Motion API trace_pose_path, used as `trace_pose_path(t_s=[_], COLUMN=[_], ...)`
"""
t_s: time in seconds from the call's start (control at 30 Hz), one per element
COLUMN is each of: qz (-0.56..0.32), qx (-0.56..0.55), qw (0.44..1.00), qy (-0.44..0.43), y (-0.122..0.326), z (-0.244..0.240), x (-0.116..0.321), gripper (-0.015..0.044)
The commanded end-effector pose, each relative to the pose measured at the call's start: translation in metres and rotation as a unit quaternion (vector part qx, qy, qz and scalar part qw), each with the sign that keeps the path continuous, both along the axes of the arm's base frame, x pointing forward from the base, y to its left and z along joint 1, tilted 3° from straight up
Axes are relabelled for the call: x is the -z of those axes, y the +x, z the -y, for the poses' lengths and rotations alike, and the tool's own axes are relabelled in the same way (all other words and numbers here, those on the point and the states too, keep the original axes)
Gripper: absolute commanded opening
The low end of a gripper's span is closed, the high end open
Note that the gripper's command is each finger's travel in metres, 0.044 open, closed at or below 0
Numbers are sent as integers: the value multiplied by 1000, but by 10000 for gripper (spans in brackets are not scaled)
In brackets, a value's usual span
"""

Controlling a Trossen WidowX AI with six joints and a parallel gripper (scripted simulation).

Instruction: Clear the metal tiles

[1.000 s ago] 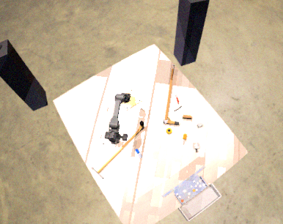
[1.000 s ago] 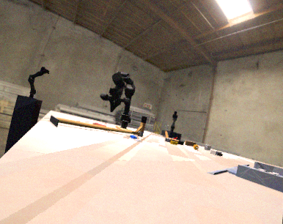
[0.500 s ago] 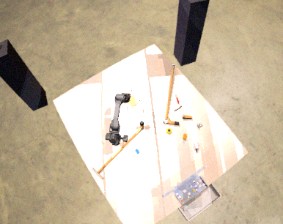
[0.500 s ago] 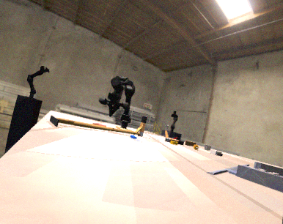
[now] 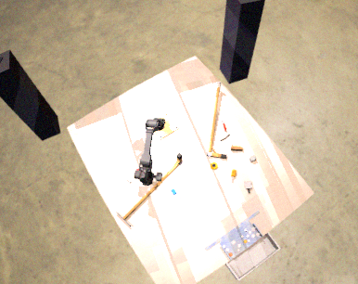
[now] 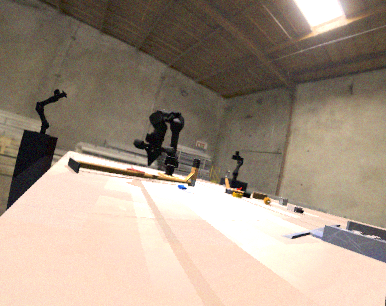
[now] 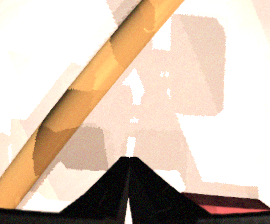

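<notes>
at the left of the top view, the long scraper (image 5: 140,202) (image 6: 114,169) (image 7: 93,70) starts with a thin, straight crossbar of a blade, and its round yellow-brown handle slants across the pale table (image 5: 185,204) (image 6: 139,240) (image 7: 246,140), patched pink and white, to a stubby black end. the gripper (image 5: 147,179) (image 6: 150,163) (image 7: 129,158) is over the table close beside that handle, its black, wedge-shaped fingers together with nothing between them. in the wrist view the handle, smooth and streaked with shadow, runs diagonally left of and beyond the fingertips, apart from them, while a flat-sided red block (image 7: 231,207) shows low on the right. further right in the top view come a small blue piece (image 5: 173,191) (image 6: 182,187), then another long yellow-handled tool (image 5: 215,116). toward the lower right, well apart from the gripper, the bluish bench plate (image 5: 227,236) (image 6: 316,233) carries small tiles (image 5: 245,241), mostly pale and roundish, a few orange. just past it is the catch box (image 5: 259,264) (image 6: 356,244), oblong, open-topped, grey-walled.
</notes>
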State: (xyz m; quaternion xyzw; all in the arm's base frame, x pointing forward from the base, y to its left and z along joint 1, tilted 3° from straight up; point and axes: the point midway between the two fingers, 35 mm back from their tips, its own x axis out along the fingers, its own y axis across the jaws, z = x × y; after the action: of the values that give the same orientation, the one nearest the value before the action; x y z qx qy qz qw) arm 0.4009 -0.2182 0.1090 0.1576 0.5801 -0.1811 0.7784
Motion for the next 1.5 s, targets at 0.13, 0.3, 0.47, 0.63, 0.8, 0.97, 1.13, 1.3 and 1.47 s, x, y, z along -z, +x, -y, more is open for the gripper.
trace_pose_path(t_s=[0.13,0.3,0.47,0.63,0.8,0.97,1.13,1.3,1.47], qz=[-2,-2,-2,-3,-3,-2,-2,-2,-2], qx=[2,2,2,2,2,2,2,2,2], qw=[1000,1000,1000,1000,1000,1000,1000,1000,1000], qy=[3,3,3,3,3,3,3,3,3], y=[-1,-2,-3,-5,-5,0,5,9,14], z=[-2,-3,-4,-5,-6,-7,-8,-9,-11], x=[20,30,39,49,51,50,49,49,48], gripper=[0,0,0,0,0,0,0,0,0])
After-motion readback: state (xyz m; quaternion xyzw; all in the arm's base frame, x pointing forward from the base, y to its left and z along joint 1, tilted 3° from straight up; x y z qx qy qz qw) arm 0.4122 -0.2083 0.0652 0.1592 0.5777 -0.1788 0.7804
